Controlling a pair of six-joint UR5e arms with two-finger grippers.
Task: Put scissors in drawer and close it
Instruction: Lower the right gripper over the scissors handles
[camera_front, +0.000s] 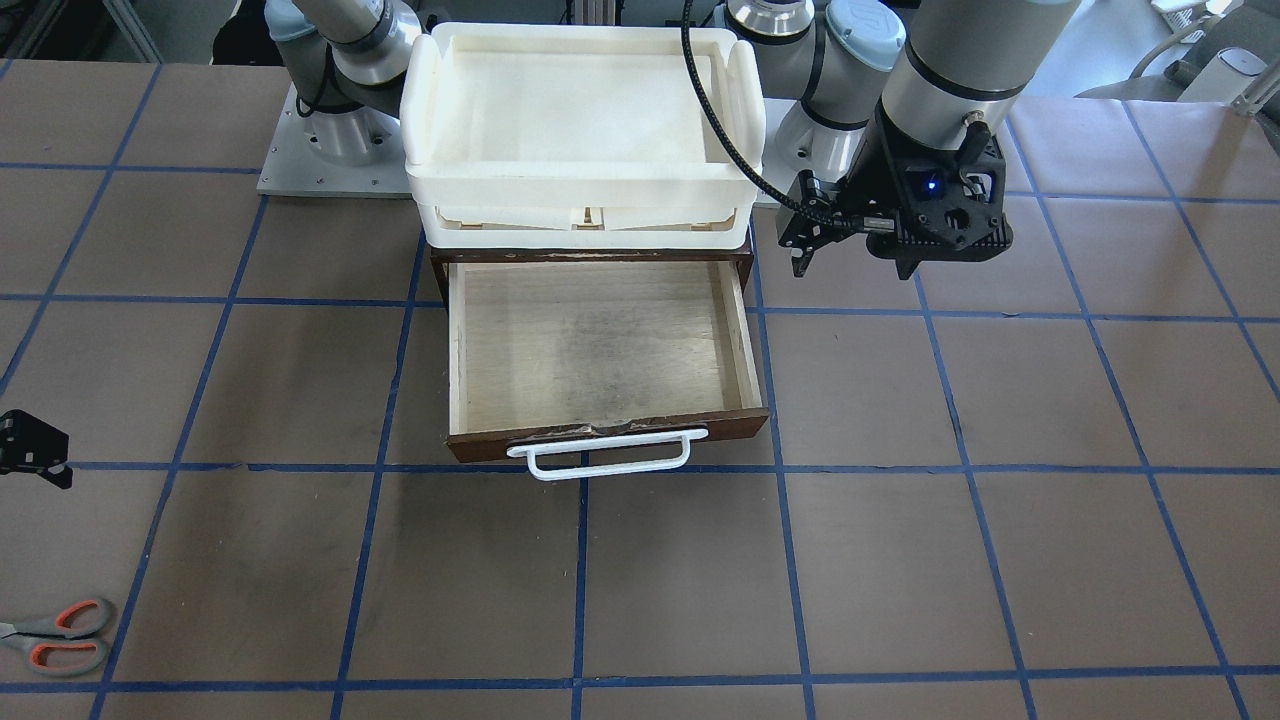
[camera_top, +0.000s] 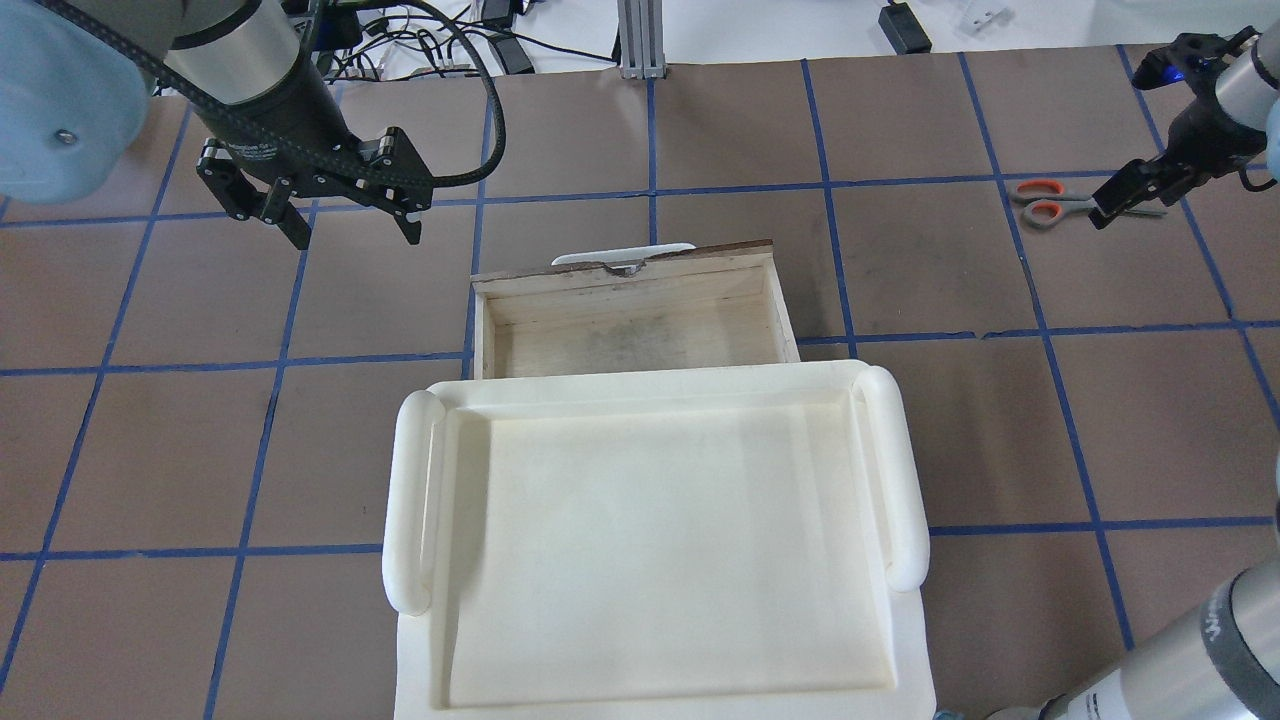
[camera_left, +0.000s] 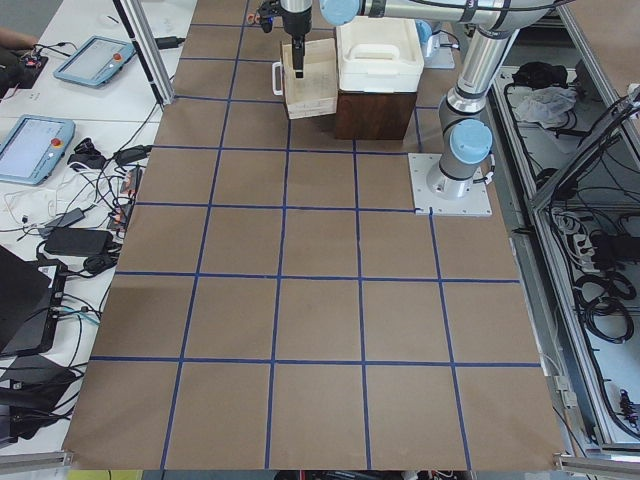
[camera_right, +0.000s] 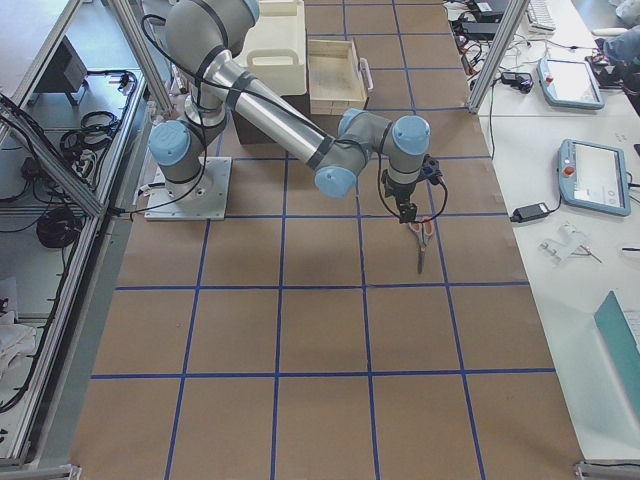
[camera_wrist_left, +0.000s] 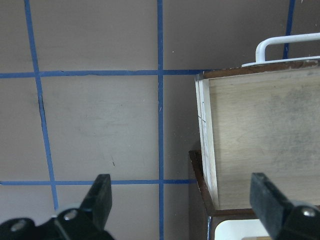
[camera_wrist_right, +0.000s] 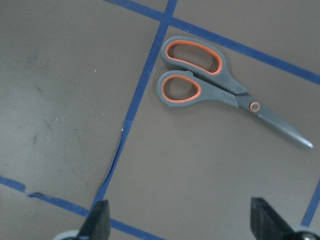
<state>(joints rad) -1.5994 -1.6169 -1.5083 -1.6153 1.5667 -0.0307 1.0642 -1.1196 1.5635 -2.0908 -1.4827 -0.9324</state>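
The scissors (camera_wrist_right: 215, 82), grey handles lined orange, lie shut on the brown table, far to the robot's right (camera_top: 1045, 203) (camera_front: 60, 635) (camera_right: 420, 240). My right gripper (camera_wrist_right: 182, 220) is open and empty, hovering just above and beside their blades (camera_top: 1120, 203). The drawer (camera_front: 595, 350) is pulled out and empty, with a dark front and a white bar handle (camera_front: 600, 455); it also shows in the overhead view (camera_top: 630, 320). My left gripper (camera_top: 355, 232) is open and empty, hovering off the drawer's side (camera_wrist_left: 182, 200), apart from it.
A cream-white plastic tray (camera_front: 580, 185) (camera_top: 640, 385) sits on top of the dark brown cabinet (camera_left: 375, 115) that holds the drawer. Blue tape lines grid the table. Tablets and cables lie on the side benches (camera_left: 35, 145) (camera_right: 590, 170).
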